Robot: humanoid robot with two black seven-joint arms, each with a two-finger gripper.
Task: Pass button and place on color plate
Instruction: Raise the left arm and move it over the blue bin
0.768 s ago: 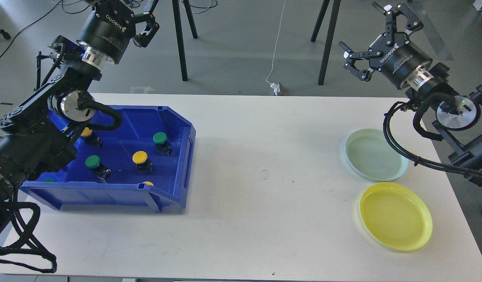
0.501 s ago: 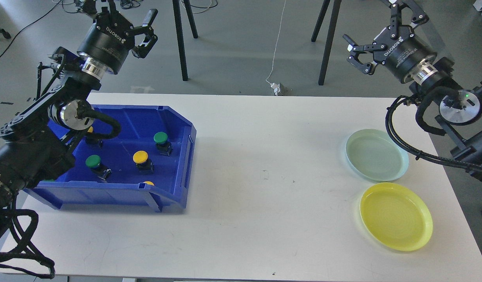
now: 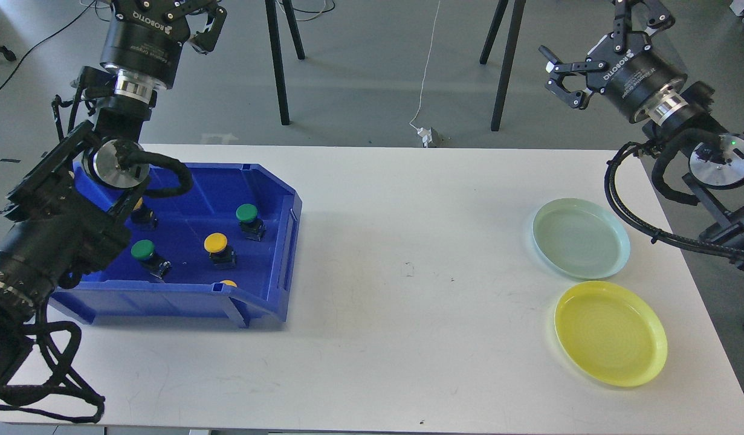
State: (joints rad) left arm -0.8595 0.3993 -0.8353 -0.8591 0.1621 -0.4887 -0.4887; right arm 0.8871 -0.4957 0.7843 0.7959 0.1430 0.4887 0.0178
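Grey floor [image 3: 372, 72], black legs [image 3: 278, 60] (perhaps tripods).

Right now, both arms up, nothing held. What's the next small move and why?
Probably lower the left gripper into the blue bin toward the yellow button. Both plates, green and yellow, are bare, and the right gripper is open and high, far from the buttons.
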